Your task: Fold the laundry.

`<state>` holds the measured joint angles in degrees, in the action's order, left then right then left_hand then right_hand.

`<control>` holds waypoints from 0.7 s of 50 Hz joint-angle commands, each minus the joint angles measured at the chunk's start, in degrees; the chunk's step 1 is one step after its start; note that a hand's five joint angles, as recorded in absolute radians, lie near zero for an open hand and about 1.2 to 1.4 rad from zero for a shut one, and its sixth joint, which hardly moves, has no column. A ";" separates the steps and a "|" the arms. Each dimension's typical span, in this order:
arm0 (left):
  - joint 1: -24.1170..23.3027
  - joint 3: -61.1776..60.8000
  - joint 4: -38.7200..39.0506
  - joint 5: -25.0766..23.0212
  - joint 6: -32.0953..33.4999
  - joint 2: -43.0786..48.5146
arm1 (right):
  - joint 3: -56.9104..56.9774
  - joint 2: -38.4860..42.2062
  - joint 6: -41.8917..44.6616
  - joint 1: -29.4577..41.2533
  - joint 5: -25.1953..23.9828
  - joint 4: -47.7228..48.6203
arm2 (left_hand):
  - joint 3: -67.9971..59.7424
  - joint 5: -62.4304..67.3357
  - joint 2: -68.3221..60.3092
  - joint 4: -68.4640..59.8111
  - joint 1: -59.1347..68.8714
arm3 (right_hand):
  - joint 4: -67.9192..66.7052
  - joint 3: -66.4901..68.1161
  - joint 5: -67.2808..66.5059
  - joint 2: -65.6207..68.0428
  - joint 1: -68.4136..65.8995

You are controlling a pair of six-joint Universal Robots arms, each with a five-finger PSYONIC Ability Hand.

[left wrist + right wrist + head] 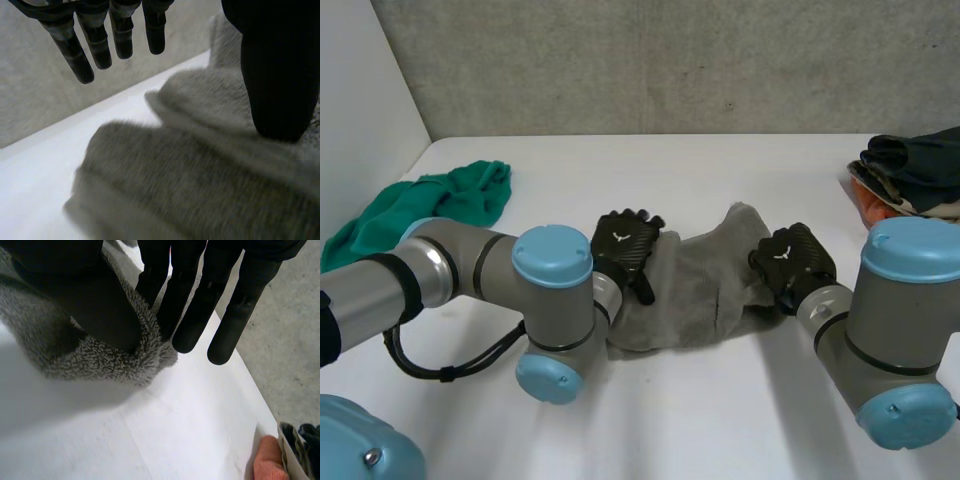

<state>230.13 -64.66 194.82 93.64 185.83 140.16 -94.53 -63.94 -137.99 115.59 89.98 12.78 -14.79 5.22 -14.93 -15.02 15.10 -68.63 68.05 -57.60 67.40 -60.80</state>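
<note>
1. I have the grey towel (695, 285) in the middle of the counter (720, 420), between the two hands. It lies rumpled, with soft ridges and a raised peak at its far edge. I see no clean fold line, so I judge this piece to be at the start of its fold.

2. The left hand (628, 243) sits at the towel's left edge. In its wrist view the fingers (95, 47) hang straight and spread above the counter, clear of the cloth. The thumb (275, 75) rests on the pile of the towel. I read that as a relaxed hand touching the cloth, not a grip.

3. The right hand (788, 258) is at the towel's right edge. In its wrist view the thumb (95, 295) lies on the fuzzy corner and the nearest fingers (152, 282) press it from the other side, so it seems to have the corner pinched. The other fingers are straight and off the cloth.

4. A green cloth (440, 205) lies bunched at the far left of the counter, well apart from the towel. A pile of clothes (915, 175) sits at the far right edge. Only the pile looks folded.

5. My judgement is that only the pile at the right is finished yet. The towel needs flattening and folding, and the green cloth comes after that.
</note>
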 commanded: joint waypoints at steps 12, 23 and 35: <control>0.07 -16.55 -2.69 16.31 9.99 -15.25 | 0.92 0.04 2.63 -5.03 -0.86 -0.74 | 3.06 -3.49 3.19 3.29 -3.36 | -11.37 11.95 -12.40 12.60 -19.20; -0.73 -19.63 -2.86 16.31 9.90 -23.34 | 5.31 -1.19 11.33 -3.18 -3.23 1.27 | 3.40 -3.83 3.54 3.63 -3.71 | -11.37 11.95 -12.40 12.60 -19.20; 4.71 -26.83 -1.37 16.22 9.82 -33.45 | 4.53 3.54 12.92 15.80 -25.47 5.58 | 4.07 -4.50 4.21 4.30 -4.38 | -11.37 11.95 -12.40 12.60 -19.20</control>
<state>232.59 -87.83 192.37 109.89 195.64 110.16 -88.66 -64.78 -125.59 124.31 73.09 17.78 -13.48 3.25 -12.67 -12.40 13.29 -68.64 68.07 -58.17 67.47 -60.73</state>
